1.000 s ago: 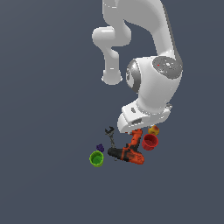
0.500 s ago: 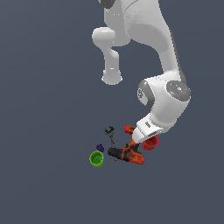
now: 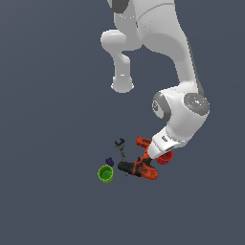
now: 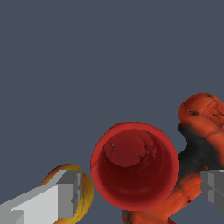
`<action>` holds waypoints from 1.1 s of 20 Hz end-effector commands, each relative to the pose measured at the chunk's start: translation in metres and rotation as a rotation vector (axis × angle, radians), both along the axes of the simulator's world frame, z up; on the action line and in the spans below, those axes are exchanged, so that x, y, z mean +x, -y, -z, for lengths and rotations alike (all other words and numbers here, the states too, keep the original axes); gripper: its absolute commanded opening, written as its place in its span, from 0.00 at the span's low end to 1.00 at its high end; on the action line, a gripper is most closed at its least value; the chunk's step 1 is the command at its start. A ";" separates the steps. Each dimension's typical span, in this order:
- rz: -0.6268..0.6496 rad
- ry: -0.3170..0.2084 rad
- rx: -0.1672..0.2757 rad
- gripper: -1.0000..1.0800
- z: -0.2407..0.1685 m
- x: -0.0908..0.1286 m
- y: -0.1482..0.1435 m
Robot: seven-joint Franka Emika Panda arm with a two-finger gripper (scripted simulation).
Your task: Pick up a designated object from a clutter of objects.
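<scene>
We see the pincer spread apart, its blocky grey fingers on either side of the red cup without touching it. The cup stands upright directly beneath the pincer, a smooth, glossy tapered shape whose wide round rim faces the wrist camera. Behind one finger sits the yellow-red ball, rounded and shiny. Beside the other finger lies the orange-and-black drill, lumpy and moulded, pressing close to the cup. In the exterior view, the green cup, a small purple piece and a thin dark wrench lie farther off from the pincer, on the flat grey bench.
</scene>
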State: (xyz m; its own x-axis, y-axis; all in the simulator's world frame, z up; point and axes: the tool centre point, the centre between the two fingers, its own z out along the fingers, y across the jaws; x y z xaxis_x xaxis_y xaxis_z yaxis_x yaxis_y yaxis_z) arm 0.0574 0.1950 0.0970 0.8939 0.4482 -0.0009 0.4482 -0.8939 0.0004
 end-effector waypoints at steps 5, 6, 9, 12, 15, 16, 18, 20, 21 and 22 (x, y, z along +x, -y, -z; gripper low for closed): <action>-0.001 0.000 0.000 0.96 0.023 -0.001 0.000; -0.001 0.000 0.000 0.96 0.029 -0.001 0.000; -0.002 0.000 0.000 0.96 0.043 -0.001 0.000; -0.002 0.001 0.001 0.96 0.049 0.000 -0.001; -0.002 0.001 0.001 0.00 0.050 0.000 -0.001; -0.002 0.001 0.001 0.00 0.050 0.000 -0.001; -0.002 0.001 0.001 0.00 0.050 0.000 -0.001; -0.002 0.001 0.001 0.00 0.050 0.000 -0.001; -0.002 0.001 0.001 0.00 0.050 0.000 -0.001; -0.002 0.001 0.001 0.00 0.050 0.000 -0.001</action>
State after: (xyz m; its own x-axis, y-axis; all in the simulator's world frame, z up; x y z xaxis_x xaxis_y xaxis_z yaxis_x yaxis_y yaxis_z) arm 0.0574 0.1955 0.0482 0.8931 0.4498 -0.0004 0.4498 -0.8931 0.0005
